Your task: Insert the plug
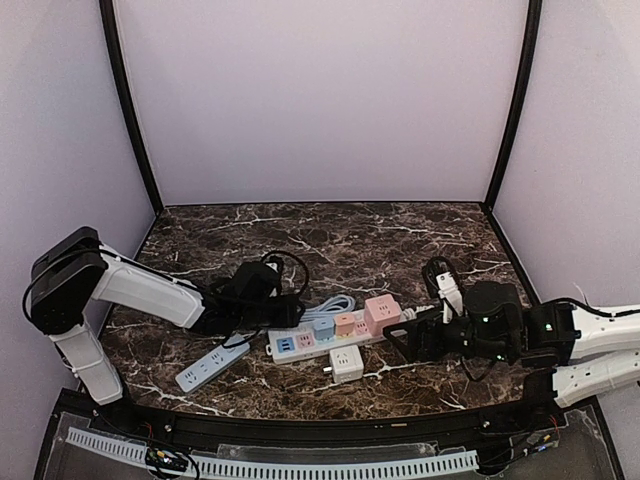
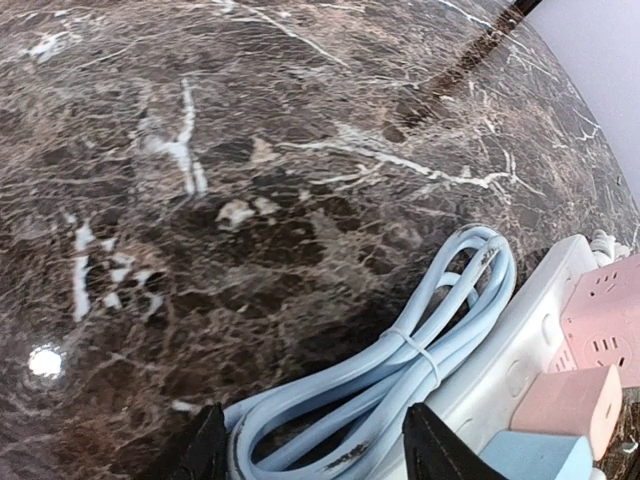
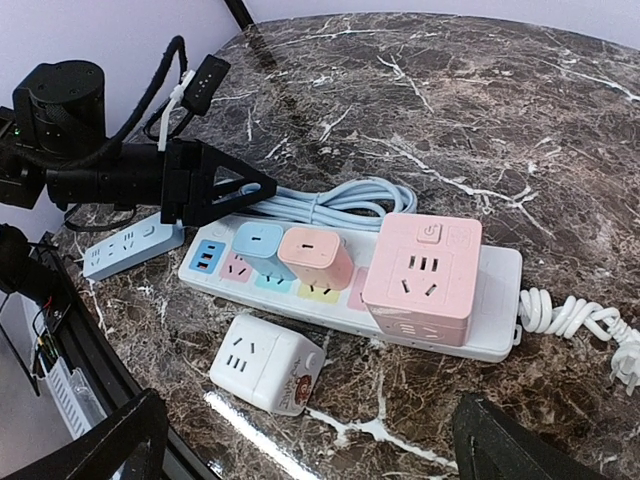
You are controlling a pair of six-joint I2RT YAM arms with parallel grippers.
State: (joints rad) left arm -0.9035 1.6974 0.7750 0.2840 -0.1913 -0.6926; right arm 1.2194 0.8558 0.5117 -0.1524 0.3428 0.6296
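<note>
A white power strip [image 3: 495, 275] lies mid-table with a blue adapter [image 3: 258, 250], an orange adapter [image 3: 315, 258] and a pink cube [image 3: 420, 275] plugged into it. A white cube plug adapter [image 3: 268, 362] [image 1: 346, 364] lies loose on its side just in front of the strip. My left gripper [image 2: 315, 450] [image 1: 292, 314] is low behind the strip's left end, and its fingers press on both sides of a tied light-blue cable bundle [image 2: 440, 330] [image 1: 335, 303]. My right gripper [image 3: 315, 445] [image 1: 395, 340] hovers wide open at the strip's right end, holding nothing.
A small light-blue strip [image 1: 212, 367] lies front left. The white strip's coiled cord ends in a white plug [image 3: 625, 360] at the right. A black cable loop is fixed to my right arm's wrist. The table's front edge is close.
</note>
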